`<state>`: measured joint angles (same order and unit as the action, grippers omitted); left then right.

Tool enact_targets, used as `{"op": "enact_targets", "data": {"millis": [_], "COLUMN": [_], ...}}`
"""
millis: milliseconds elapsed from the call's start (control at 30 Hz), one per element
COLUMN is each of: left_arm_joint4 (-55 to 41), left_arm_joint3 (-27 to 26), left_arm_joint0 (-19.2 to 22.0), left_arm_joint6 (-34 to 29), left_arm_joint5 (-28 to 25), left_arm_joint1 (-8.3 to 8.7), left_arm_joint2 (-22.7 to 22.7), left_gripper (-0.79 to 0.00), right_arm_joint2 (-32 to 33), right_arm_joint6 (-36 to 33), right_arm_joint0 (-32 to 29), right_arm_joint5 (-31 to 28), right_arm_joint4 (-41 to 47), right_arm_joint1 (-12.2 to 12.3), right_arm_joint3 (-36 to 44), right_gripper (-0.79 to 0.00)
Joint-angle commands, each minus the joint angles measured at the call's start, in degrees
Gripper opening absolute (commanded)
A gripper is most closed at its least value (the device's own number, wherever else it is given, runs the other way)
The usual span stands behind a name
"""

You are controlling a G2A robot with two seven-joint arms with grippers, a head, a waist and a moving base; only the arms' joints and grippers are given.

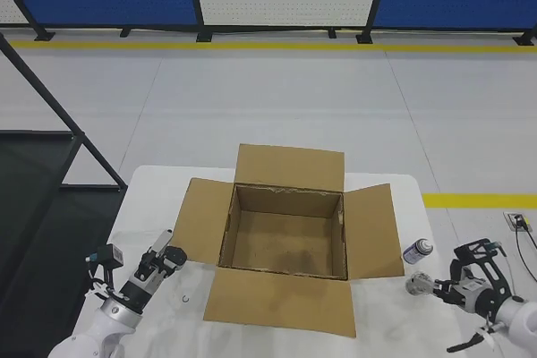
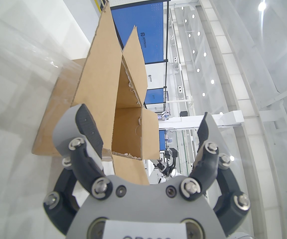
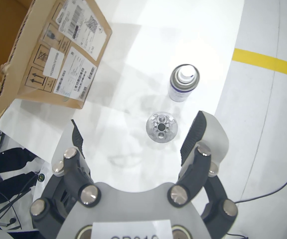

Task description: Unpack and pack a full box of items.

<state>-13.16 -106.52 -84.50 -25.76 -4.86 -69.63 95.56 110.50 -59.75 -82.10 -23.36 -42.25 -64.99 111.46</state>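
Your left gripper [image 2: 144, 115] and right gripper [image 3: 137, 123] both hold fingers spread, empty; the box [image 1: 285, 242] stands open, a metal disc [image 3: 162, 128] beside the spray can [image 3: 184, 83].

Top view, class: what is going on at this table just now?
A two-armed robot is at work around an open box in the middle of the table; the box looks empty inside. A can stands upright on the table beside the box, with a small round metal part next to it. The right gripper hangs over that part, jaws open, holding nothing. The left gripper is at the box's other side, jaws open and empty too.
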Motion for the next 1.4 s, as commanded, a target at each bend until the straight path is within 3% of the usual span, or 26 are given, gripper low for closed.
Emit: {"op": "enact_targets", "data": {"millis": [0,133,167,200,433,800,1367], "left_arm_joint4": [0.0,0.0,0.0,0.0,0.0,0.0,0.0], "left_arm_joint3": [0.0,0.0,0.0,0.0,0.0,0.0,0.0], "left_arm_joint0": [0.0,0.0,0.0,0.0,0.0,0.0,0.0], "left_arm_joint6": [0.0,0.0,0.0,0.0,0.0,0.0,0.0], "left_arm_joint5": [0.0,0.0,0.0,0.0,0.0,0.0,0.0], "left_arm_joint1": [0.00,0.00,0.00,0.00,0.00,0.00,0.00], "left_arm_joint2": [0.0,0.0,0.0,0.0,0.0,0.0,0.0], "left_gripper": [0.000,0.000,0.000,0.000,0.000,0.000,0.000], "right_arm_joint2": [-1.9,-5.8,-6.8,-7.7,-13.4,-14.9,-25.4], "right_arm_joint6": [0.3,1.8,2.0,2.2,4.9,6.3,20.0], "right_arm_joint0": [0.2,1.2,1.7,2.3,6.1,6.6,13.1], "right_arm_joint5": [0.4,0.3,0.4,0.6,1.4,2.7,6.5], "right_arm_joint4": [-0.9,-2.1,-2.4,-3.0,-2.7,-0.8,5.4], "right_arm_joint1": [0.1,0.2,0.2,0.3,0.4,0.3,-0.9], "right_arm_joint3": [0.4,0.0,-0.5,-1.2,-5.9,-7.2,-18.9], "right_gripper": [0.000,0.000,-0.052,-0.354,-0.785,-0.785,-0.785]}}
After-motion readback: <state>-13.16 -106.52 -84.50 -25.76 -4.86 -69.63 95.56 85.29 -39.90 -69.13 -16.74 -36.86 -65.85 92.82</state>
